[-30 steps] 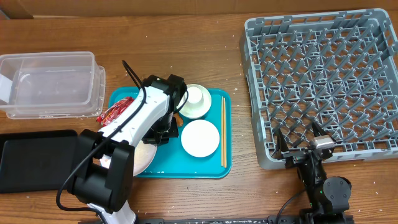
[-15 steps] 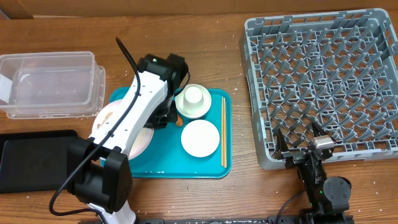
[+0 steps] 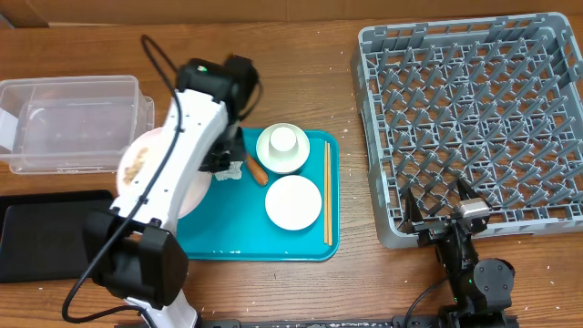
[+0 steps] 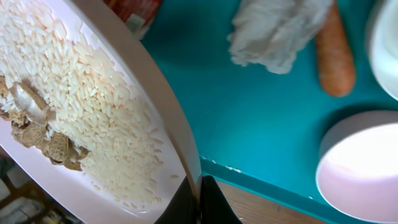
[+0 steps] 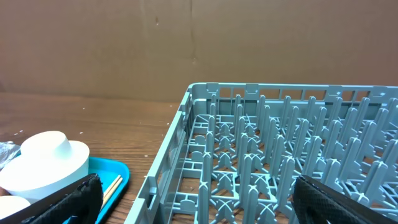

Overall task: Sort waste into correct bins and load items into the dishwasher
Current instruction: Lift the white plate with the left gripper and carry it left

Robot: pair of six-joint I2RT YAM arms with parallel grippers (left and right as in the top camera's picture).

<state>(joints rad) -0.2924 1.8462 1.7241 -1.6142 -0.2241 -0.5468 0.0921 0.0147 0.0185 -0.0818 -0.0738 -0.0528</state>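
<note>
The left gripper (image 4: 200, 198) is clamped shut on the rim of the round white plate (image 3: 137, 169), holding it at the left edge of the teal serving tray (image 3: 237, 241), just below the clear plastic tub (image 3: 73, 123). The thin rim grip leaves the plate's face, with its white rice scraps (image 4: 81, 93) and some brown leftovers, uncovered, so the plate can probably be tipped over a bin before washing. The tub in the upper left is the nearer bin, while the flat black tray (image 3: 46, 228) lies at the lower left; which bin the scraps are meant for cannot be told. In the wrist view the plate overhangs the red snack wrapper (image 4: 134, 9), and the crumpled paper wad (image 4: 273, 31) and small sausage (image 4: 336, 53) lie unsorted on the teal tray beside it. To their right a small white cup (image 3: 287, 138) sits in one white bowl (image 3: 271, 160), with a second bowl (image 3: 293, 202) below it and the wooden chopsticks (image 3: 328, 191) along the tray's right side. The grey dish rack (image 3: 373, 137) on the right holds nothing. The right gripper (image 3: 442, 208) waits at its lower edge, spread wide and empty, apparently placed to load dishes there.
</note>
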